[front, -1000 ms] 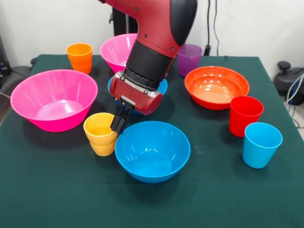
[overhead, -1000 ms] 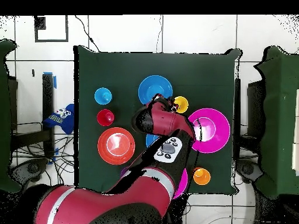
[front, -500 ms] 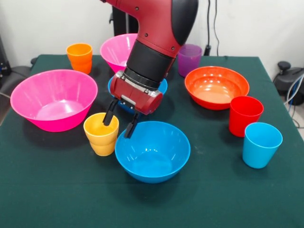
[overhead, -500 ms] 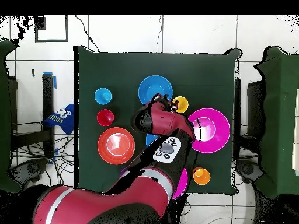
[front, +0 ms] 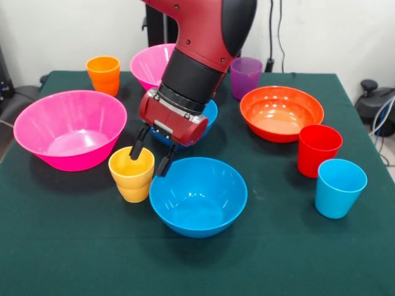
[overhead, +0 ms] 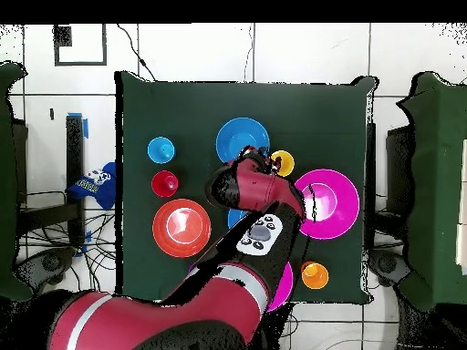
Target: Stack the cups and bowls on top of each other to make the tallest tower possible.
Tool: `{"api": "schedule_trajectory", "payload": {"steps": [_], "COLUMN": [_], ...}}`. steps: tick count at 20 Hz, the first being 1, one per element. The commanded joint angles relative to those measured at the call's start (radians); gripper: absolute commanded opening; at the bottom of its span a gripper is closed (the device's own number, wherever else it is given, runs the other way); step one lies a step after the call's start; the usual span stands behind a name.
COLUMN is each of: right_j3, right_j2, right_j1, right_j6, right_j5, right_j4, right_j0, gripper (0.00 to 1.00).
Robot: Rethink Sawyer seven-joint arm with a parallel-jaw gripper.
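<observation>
You have the green table (front: 74,246) carrying everything, with the red and black arm (front: 203,43) coming down over its middle. Your biggest pieces are the two pink bowls: one large pink bowl (front: 69,128) sits at the left of the front view, and the second pink bowl (front: 151,65) stands farther back, partly hidden behind the arm. Right of the arm you see the orange-red bowl (front: 281,113), upright and on its own. A blue bowl (front: 199,195) stands open side up at the near middle, and a second blue bowl (front: 208,113) peeks out from behind the wrist.

The gripper (front: 150,158) is spread wide, holding nothing. One finger hangs over the mouth of the yellow cup (front: 131,174); the other hangs between that cup and the near blue bowl's rim. You cannot tell whether either finger touches the cup wall. The yellow cup stands upright just beside the near blue bowl, on its left.

The remaining cups stand apart, all upright: the red cup (front: 317,150) and the light blue cup (front: 339,187) close together at the right, the purple cup (front: 246,78) at the back beside the arm, and the orange cup (front: 103,74) at the back left. Nothing is stacked on anything.
</observation>
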Motion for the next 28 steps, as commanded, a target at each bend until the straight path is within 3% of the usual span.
{"api": "schedule_trajectory", "payload": {"steps": [1, 28], "right_j3": [-0.02, -0.029], "right_j2": [0.093, 0.126], "right_j1": [0.061, 0.125], "right_j6": [0.051, 0.068], "right_j5": [0.086, 0.014], "right_j4": [-0.033, -0.03], "right_j0": [-0.007, -0.023], "gripper": [1.0, 1.0]}}
